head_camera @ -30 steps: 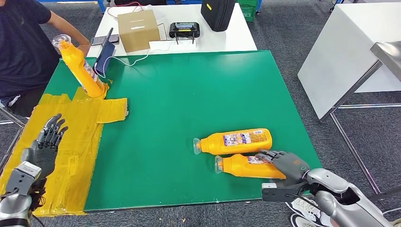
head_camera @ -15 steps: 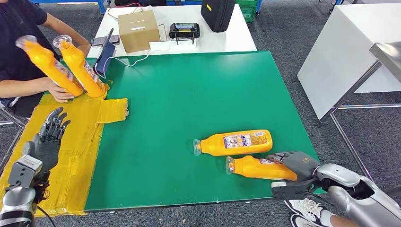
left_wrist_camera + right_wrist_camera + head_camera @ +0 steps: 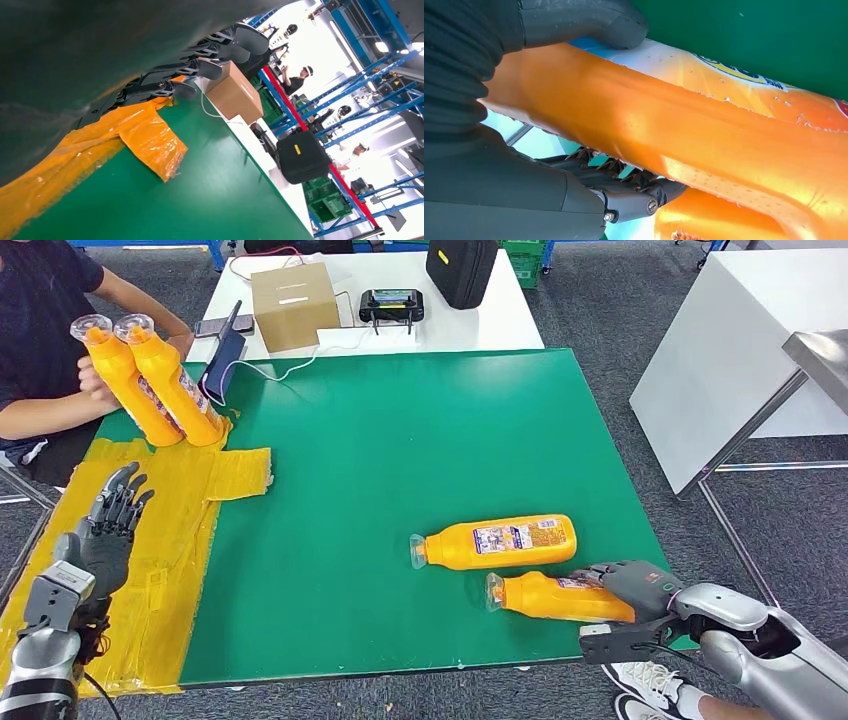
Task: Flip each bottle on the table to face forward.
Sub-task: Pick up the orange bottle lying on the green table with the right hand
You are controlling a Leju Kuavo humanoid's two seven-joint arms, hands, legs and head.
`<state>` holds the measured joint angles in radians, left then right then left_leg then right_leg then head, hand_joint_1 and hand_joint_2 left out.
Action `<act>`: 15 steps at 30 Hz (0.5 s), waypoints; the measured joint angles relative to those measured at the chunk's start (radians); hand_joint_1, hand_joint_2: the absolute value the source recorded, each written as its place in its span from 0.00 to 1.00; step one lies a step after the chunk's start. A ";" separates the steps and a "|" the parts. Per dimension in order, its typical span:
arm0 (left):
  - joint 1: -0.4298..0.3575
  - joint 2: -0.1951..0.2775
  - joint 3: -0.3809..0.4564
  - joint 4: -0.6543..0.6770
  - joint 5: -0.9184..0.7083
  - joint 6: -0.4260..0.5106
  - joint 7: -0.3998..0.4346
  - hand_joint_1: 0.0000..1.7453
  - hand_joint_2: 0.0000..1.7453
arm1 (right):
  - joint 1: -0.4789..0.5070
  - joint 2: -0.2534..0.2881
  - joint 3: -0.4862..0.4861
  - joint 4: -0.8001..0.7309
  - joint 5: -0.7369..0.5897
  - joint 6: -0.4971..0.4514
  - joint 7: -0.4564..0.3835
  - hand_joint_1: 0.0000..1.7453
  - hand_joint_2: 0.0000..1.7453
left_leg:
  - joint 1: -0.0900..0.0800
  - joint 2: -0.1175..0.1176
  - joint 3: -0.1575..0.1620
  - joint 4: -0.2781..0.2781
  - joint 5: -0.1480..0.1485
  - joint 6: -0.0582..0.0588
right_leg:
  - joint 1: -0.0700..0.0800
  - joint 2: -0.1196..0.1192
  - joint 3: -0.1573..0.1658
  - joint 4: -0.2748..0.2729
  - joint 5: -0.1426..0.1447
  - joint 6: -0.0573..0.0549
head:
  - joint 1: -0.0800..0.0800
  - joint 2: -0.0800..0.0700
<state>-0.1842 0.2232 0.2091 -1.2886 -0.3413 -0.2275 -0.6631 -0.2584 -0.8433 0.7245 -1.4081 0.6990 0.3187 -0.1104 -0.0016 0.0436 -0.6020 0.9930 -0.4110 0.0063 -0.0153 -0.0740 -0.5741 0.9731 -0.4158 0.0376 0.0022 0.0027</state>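
The left hand hovers with fingers spread over the yellow taped patch of the green surface. A person's hand steadies two upright orange plastic bottles beyond that patch. Right of the patch, a lying orange labelled bottle rests just beyond the orange bottle gripped by the right hand.

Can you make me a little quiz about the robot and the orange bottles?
1. True or false: the right robot hand grips a lying bottle.
2. How many bottles does the person have standing on the yellow tape? A) one B) two C) three
3. Fill in: the left robot hand holds ____.

Key: 1 true; 2 B, the upright bottles; 3 nothing. A second lying bottle rests untouched on the green table.
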 joint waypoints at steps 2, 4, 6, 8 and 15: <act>-0.019 -0.002 -0.010 0.017 0.003 0.002 0.001 0.00 0.00 | -0.004 -0.006 0.025 0.008 0.012 0.004 0.017 0.00 1.00 | 0.000 0.000 0.000 0.000 0.000 0.000 | 0.000 0.000 0.001 0.000 0.000 0.000 | 0.000 0.000; -0.034 -0.005 -0.021 0.032 0.005 0.006 0.001 0.00 0.00 | -0.004 -0.007 0.050 0.025 0.035 0.001 0.037 0.28 1.00 | 0.000 0.000 0.001 0.000 0.000 0.001 | 0.000 0.000 0.001 0.000 0.001 0.001 | 0.000 0.000; -0.049 -0.009 -0.029 0.047 0.006 0.007 0.002 0.00 0.00 | -0.006 -0.007 0.070 0.039 0.055 -0.003 0.050 0.78 1.00 | 0.000 0.001 0.002 0.000 0.000 0.001 | -0.001 0.001 0.001 -0.001 0.001 0.001 | -0.002 0.000; -0.067 -0.013 -0.041 0.063 0.006 0.010 0.002 0.00 0.00 | -0.012 -0.014 0.086 0.043 0.061 -0.003 0.058 1.00 1.00 | 0.000 0.001 0.005 0.000 -0.001 0.002 | -0.001 0.001 -0.001 -0.002 0.000 0.002 | -0.004 0.000; -0.108 -0.020 -0.073 0.113 0.007 0.024 0.002 0.00 0.00 | -0.022 -0.058 0.113 0.036 0.013 0.023 0.062 1.00 1.00 | 0.000 0.000 0.009 0.000 -0.004 0.005 | -0.001 0.000 0.001 -0.004 -0.002 0.005 | -0.004 0.000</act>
<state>-0.2925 0.2032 0.1360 -1.1753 -0.3340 -0.2035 -0.6613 -0.2805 -0.9016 0.8379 -1.3720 0.7121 0.3414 -0.0484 -0.0019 0.0437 -0.5926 0.9929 -0.4146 0.0109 -0.0168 -0.0743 -0.5728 0.9691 -0.4176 0.0425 -0.0016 0.0027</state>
